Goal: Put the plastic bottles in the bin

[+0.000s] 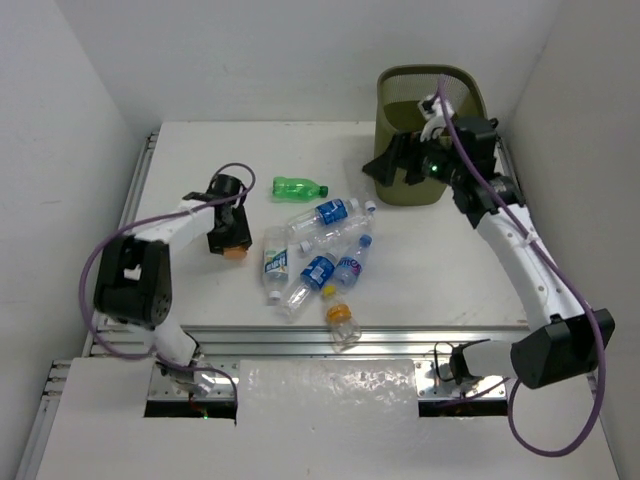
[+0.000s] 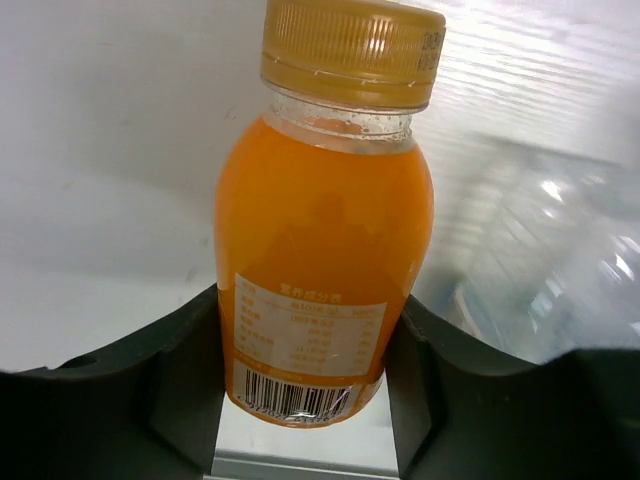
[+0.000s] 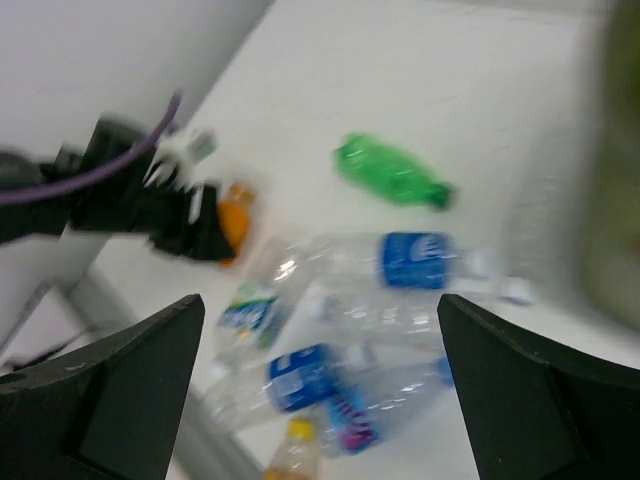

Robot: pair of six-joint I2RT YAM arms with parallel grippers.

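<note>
My left gripper is shut on an orange bottle with a gold cap, both fingers pressed on its lower sides, low over the table's left side. The olive-green mesh bin stands at the back right. My right gripper is open and empty, raised beside the bin's front left wall. A green bottle lies behind a cluster of clear bottles with blue or white labels. A yellow-capped bottle lies near the front edge. The right wrist view, blurred, shows the green bottle and the clear bottles below its open gripper.
White walls close in the table on the left, back and right. A metal rail runs along the front edge. A clear bottle lies just right of the held orange one. The bin's wall blurs at the right edge of the right wrist view.
</note>
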